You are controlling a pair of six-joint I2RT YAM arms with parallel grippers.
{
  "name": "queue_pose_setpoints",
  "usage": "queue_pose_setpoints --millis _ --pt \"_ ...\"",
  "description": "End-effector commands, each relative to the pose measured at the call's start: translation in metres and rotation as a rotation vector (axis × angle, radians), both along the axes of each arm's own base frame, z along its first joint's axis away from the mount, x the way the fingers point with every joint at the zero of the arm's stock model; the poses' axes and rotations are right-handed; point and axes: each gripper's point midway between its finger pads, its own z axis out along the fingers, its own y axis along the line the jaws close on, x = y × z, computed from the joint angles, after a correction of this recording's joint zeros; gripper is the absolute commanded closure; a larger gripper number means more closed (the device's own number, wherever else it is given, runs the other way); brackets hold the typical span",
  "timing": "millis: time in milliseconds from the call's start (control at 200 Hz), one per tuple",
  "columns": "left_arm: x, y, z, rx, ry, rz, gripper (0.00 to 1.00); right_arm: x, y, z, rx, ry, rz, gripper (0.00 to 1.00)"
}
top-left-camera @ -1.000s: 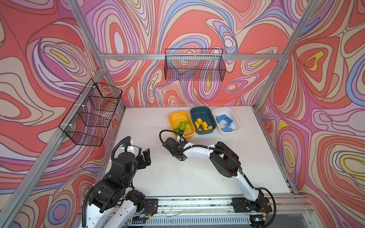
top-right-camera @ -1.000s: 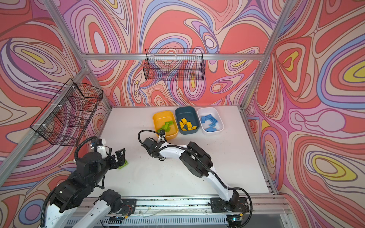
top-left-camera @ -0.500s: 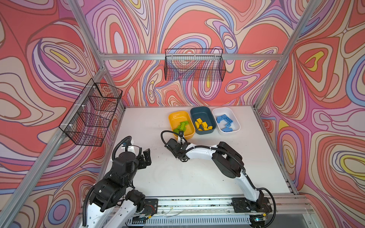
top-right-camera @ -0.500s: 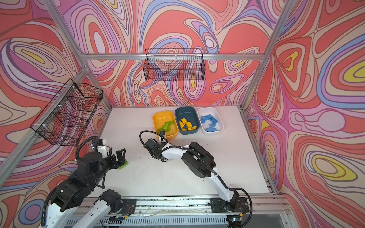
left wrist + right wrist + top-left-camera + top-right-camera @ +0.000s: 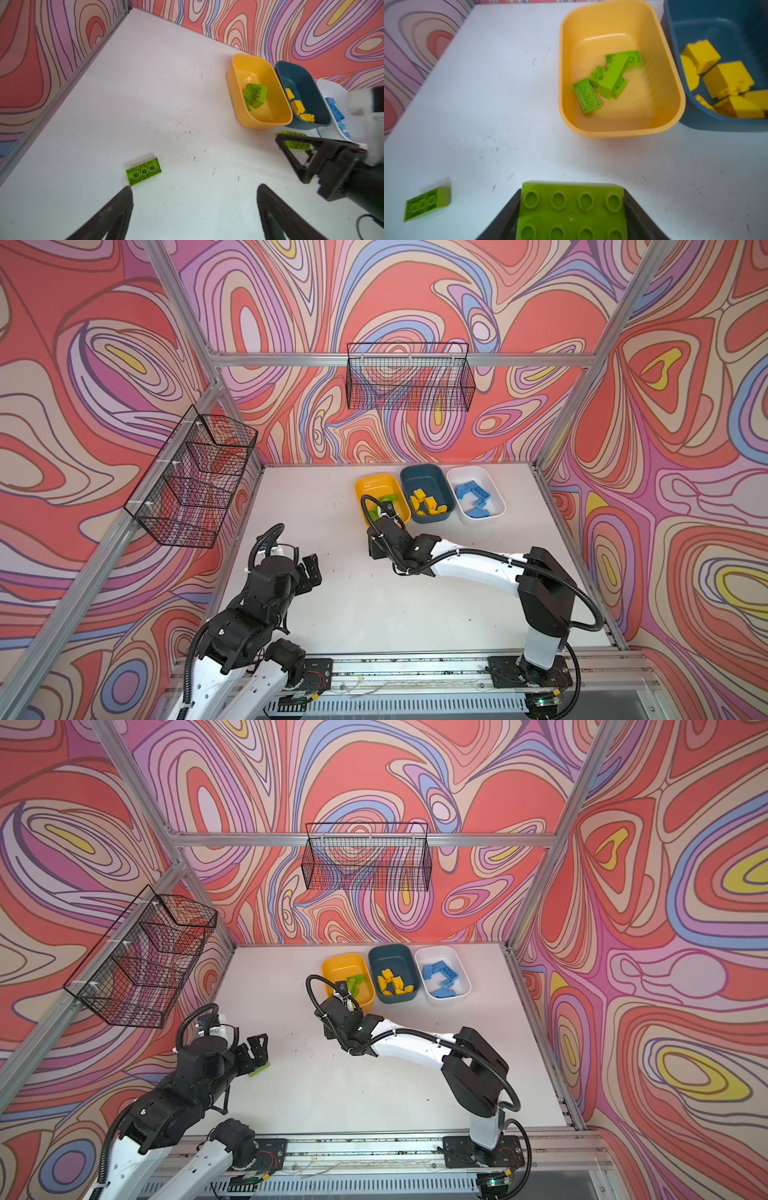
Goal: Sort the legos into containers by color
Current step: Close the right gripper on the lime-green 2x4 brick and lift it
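— Tabletop (image 5: 374,605) risk first: we're short of the yellow bin (image 5: 620,133), so an early release lands outside it.
— And our right gripper (image 5: 572,193) clamps the green brick (image 5: 571,209) by its ends; it could slip. Our left gripper (image 5: 195,188) hangs spread, empty, near the upturned green brick (image 5: 143,172).

No text, label, brand, number or sign can be read in any of the views.
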Motion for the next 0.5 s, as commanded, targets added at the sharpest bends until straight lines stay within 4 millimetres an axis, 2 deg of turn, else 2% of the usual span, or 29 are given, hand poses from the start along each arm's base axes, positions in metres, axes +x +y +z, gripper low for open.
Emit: queue_pose_setpoints --millis 0,75,290,310,411,496 --pt "-0.002 -0.004 -0.022 -0.062 0.067 0.034 0.08 -0.007 0.007 0.036 0.024 -0.071 0.12 0.47" --pt "-0.003 -0.008 -0.031 -0.091 0.104 0.04 0.08 -0.002 0.004 0.054 0.04 -0.09 0.131 0.47" --pt "-0.011 -0.009 -0.057 -0.159 0.149 0.083 0.1 0.043 -0.01 0.069 0.133 -0.057 0.148 0.47" --pt "-0.012 -0.009 -0.061 -0.164 0.154 0.085 0.1 0.049 -0.009 0.059 0.123 -0.039 0.149 0.47" --pt "-0.016 -0.011 -0.075 -0.192 0.17 0.086 0.1 0.073 -0.011 0.054 0.148 -0.021 0.153 0.47" --pt "-0.014 -0.019 -0.08 -0.22 0.163 0.055 0.07 0.093 -0.013 0.047 0.176 -0.009 0.153 0.48"
